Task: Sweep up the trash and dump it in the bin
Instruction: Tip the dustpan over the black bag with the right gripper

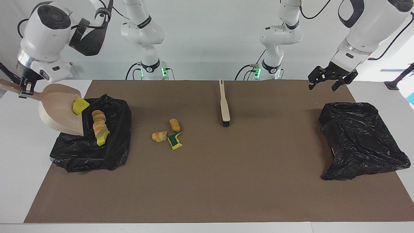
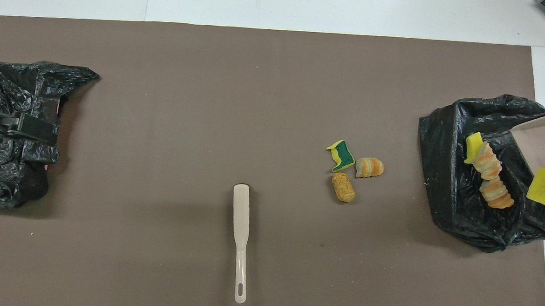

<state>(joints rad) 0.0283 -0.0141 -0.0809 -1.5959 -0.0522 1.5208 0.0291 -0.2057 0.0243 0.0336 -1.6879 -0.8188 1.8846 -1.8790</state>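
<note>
Clamped on the handle of the beige dustpan (image 1: 59, 111), the right end effector (image 1: 24, 89) is held over the desk (image 1: 19, 155) edge at the right arm's end. The pan is tipped over a black bin bag (image 1: 93, 149); one yellow sponge (image 1: 80, 106) sits at its lip, seemingly sliding, and other trash (image 1: 99, 126) lies in the bag. Three chunks (image 1: 168, 132) lie mid-mat near a brush (image 1: 224, 105). Over a second black bag (image 1: 359, 139), the left end effector (image 1: 326, 82) hangs released.
</note>
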